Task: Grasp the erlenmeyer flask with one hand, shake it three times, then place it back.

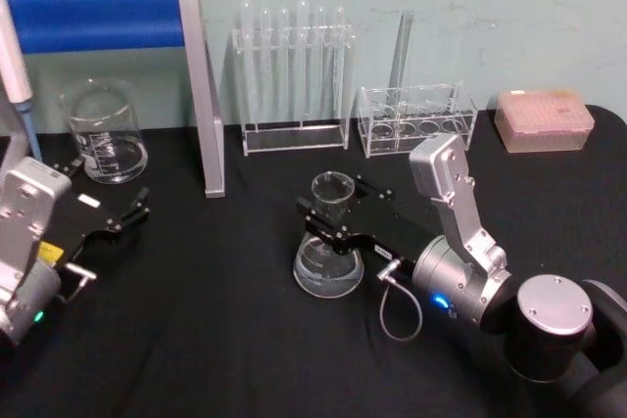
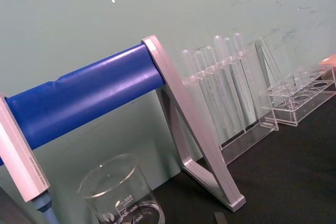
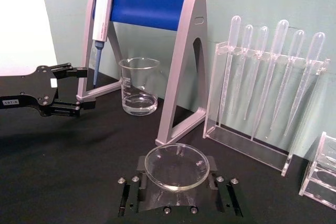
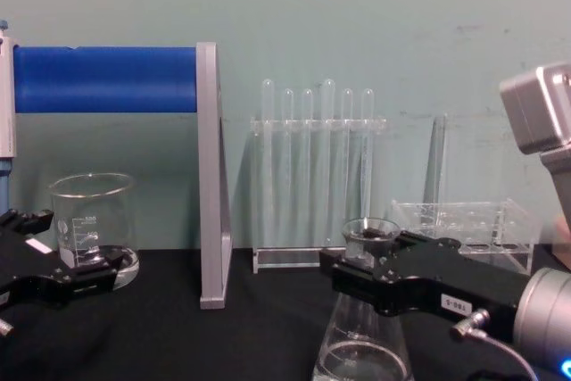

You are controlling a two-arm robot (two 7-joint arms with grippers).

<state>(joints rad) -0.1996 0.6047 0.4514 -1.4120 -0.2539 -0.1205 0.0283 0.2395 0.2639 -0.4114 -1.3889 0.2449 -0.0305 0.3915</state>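
The erlenmeyer flask, clear glass with a little liquid, stands on the black table near the middle. My right gripper reaches in from the right and is opening around its neck just under the flared rim. From the chest view the black jaws hide the neck, and the conical base shows below them. My left gripper rests open at the table's left, close to the glass beaker, holding nothing.
A blue-barred pipette stand holding a pipette stands at the back left. Behind the flask are a rack of test tubes and a low clear rack. A pink tip box sits far right.
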